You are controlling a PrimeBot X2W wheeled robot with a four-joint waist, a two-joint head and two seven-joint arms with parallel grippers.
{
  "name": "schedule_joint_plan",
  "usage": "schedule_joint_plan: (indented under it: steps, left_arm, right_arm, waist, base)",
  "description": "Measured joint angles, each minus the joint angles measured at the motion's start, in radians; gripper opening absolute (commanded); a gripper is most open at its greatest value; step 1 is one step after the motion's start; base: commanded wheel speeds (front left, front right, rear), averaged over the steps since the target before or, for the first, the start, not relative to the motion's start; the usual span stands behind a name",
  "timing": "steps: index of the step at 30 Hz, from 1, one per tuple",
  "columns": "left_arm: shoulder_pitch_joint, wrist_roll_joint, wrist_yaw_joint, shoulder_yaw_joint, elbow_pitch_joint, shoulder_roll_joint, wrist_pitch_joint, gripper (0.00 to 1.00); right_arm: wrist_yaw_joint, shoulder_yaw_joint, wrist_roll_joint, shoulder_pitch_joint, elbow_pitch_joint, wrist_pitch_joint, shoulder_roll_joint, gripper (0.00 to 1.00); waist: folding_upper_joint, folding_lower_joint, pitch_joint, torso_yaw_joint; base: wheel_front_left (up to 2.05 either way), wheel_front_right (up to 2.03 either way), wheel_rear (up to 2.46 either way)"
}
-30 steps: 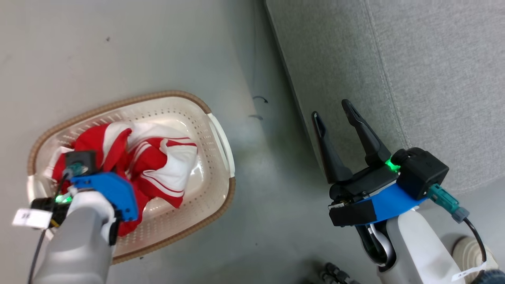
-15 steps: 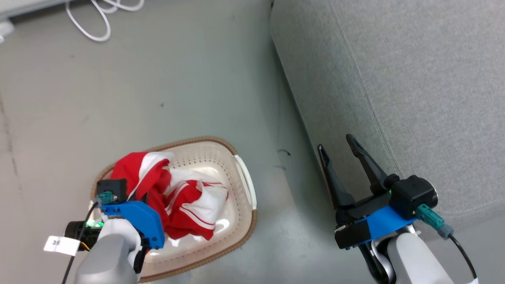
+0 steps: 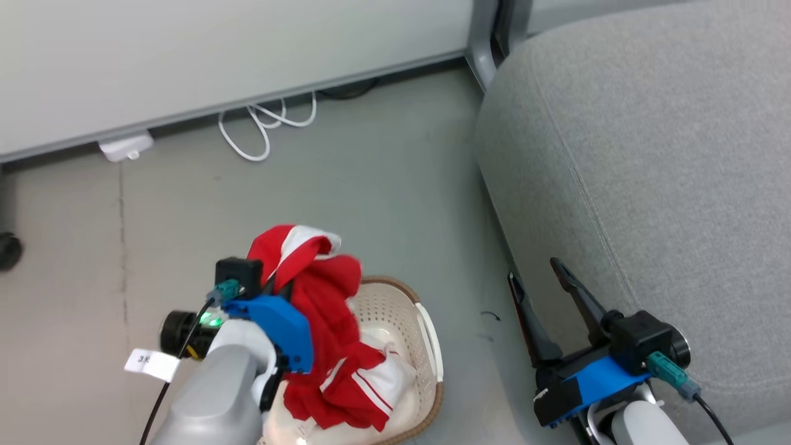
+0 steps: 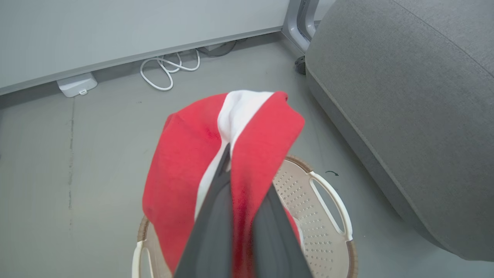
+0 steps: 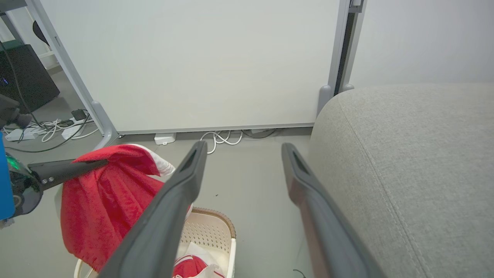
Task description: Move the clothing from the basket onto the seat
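Nearest us, our left forearm rises from the lower left of the head view, its blue-bracketed wrist tilted up and away from us. The left gripper (image 4: 227,162) has its 2 dark fingers pinched together on a fold of the red garment (image 3: 327,296), right where a white stripe runs through it. That garment is held up above the basket (image 3: 429,334) and drapes from the fingers down toward it; we cannot tell whether its lower end touches anything inside. The white and red garment (image 3: 377,383) lies crumpled in the basket's bottom. At the lower right, our right gripper (image 3: 534,272) points up and forward with its 2 fingers spread wide and nothing between them, poised just beside the front edge of the seat (image 3: 649,185). The basket sits on the grey floor (image 3: 371,185), near the seat but apart from it. The seat's grey cushion carries no clothing. Farther off, a white cable (image 3: 266,123) lies looped on the floor beside a small white adapter (image 3: 126,147), at the foot of a pale wall panel (image 3: 216,49).
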Motion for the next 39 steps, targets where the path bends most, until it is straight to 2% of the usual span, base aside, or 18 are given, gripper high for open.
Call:
schedule_joint_plan:
  steps: [5,16,29,39]
  left_arm:
    - [0.016,-0.083,0.002,-0.096,-0.139,-0.004,0.030,0.00]
    - [-0.035,-0.149,0.051,-0.240,-0.353,-0.004,0.083,0.00]
    - [-0.148,-0.228,0.064,-0.336,-0.510,-0.003,0.126,0.00]
    - [-0.179,-0.315,0.103,-0.431,-0.565,-0.004,0.126,0.00]
  right_arm:
    - [0.000,-0.004,-0.005,0.019,0.012,0.000,0.000,1.00]
    - [0.000,0.001,-0.011,0.037,0.010,0.012,0.000,1.00]
    - [0.000,0.036,-0.002,0.046,0.010,0.030,0.000,1.00]
    - [0.000,0.054,0.003,0.046,0.009,0.035,0.000,1.00]
  waist:
    - [0.0000,0.0000,-0.056,0.030]
    - [0.0000,0.0001,-0.116,0.065]
    - [0.0000,0.0002,-0.136,0.072]
    - [0.0000,0.0002,-0.134,0.063]
  base:
    - [0.00,0.00,0.00]
    - [0.00,0.00,0.00]
    - [0.00,0.00,0.00]
    - [0.00,0.00,0.00]
